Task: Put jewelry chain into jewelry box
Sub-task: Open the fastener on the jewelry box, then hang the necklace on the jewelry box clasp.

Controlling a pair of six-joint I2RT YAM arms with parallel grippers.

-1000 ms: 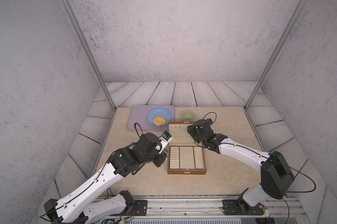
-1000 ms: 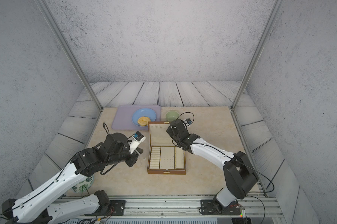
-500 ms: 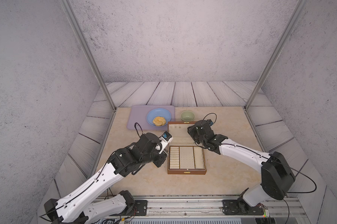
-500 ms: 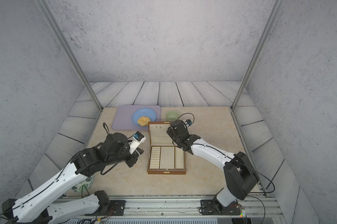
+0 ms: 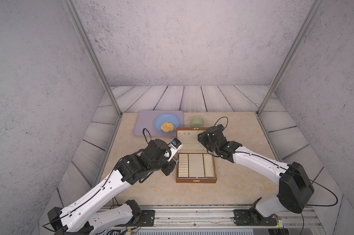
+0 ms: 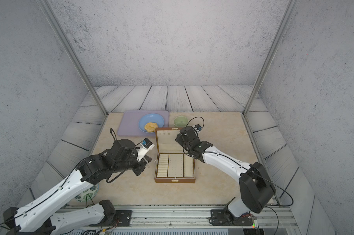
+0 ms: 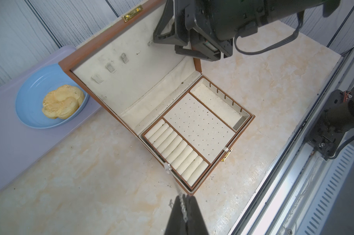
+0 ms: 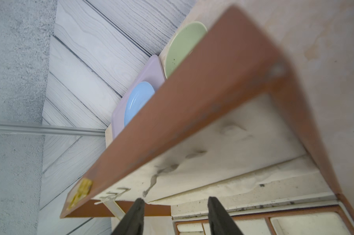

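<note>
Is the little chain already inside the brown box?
No, the jewelry chain is pinched between the left fingers outside the jewelry box, whose tray shows no chain.

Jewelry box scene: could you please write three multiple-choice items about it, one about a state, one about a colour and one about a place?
1. The box is: A shut; B open; C upside down.
2. The bowl is: A red; B black; C green.
3. The chain is: A in the box; B in the left gripper; C in the bowl.

Answers:
1 B, its lid stands raised.
2 C, it is pale green in both top views.
3 B, the shut gripper pinches it just outside the box, as the left wrist view shows.
</note>
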